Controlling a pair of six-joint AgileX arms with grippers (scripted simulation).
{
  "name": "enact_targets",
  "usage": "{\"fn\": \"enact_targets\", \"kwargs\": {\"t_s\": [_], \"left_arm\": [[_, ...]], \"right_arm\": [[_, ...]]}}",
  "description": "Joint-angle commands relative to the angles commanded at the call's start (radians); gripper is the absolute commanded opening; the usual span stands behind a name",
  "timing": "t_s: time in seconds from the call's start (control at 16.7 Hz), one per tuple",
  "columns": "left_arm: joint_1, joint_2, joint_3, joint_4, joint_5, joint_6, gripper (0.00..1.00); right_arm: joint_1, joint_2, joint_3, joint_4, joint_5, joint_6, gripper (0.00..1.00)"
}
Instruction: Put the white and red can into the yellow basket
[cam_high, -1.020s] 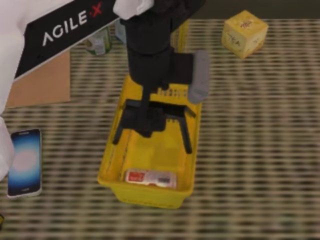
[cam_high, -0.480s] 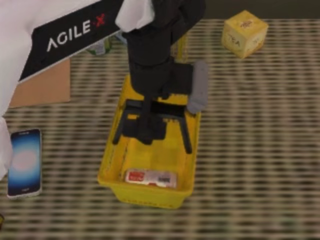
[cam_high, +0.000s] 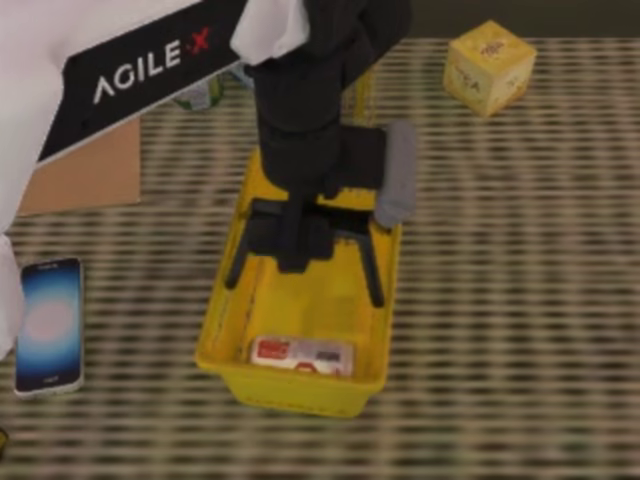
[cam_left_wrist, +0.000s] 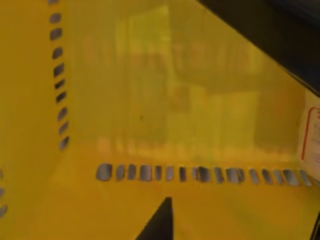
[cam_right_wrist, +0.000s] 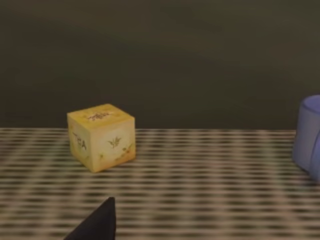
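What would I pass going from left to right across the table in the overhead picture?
smartphone → brown mat → yellow basket, with the white and red can lying inside and the left gripper open above it → yellow tea box.

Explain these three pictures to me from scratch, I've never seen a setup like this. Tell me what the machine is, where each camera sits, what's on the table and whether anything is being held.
This is a simulated table with two AgileX robot arms. The top view looks down at a slant. The left gripper hangs open over the yellow basket, holding nothing. The white and red can lies on its side inside the basket, at the near end. Around the basket are a phone, a brown card and a yellow tea box.

The left wrist view comes from a camera on that arm: it shows the basket's slotted yellow inside and an edge of the can. The right wrist view faces the tea box; the right arm itself is outside the top view.
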Motion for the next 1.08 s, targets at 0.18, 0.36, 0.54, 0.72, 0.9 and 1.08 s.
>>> {"fn": "enact_targets", "kwargs": {"t_s": [0.18,0.36,0.54,0.72,0.9,1.08], "left_arm": [[0.000,0.000,0.000,0.000,0.000,0.000,0.25],[0.000,0.000,0.000,0.000,0.000,0.000,0.02],[0.000,0.000,0.000,0.000,0.000,0.000,0.00],[0.000,0.000,0.000,0.000,0.000,0.000,0.00],[0.000,0.000,0.000,0.000,0.000,0.000,0.00],[0.000,0.000,0.000,0.000,0.000,0.000,0.00]], "right_arm": [[0.000,0.000,0.000,0.000,0.000,0.000,1.00],[0.000,0.000,0.000,0.000,0.000,0.000,1.00],[0.000,0.000,0.000,0.000,0.000,0.000,1.00],[0.000,0.000,0.000,0.000,0.000,0.000,1.00],[0.000,0.000,0.000,0.000,0.000,0.000,1.00],[0.000,0.000,0.000,0.000,0.000,0.000,1.00]]}}
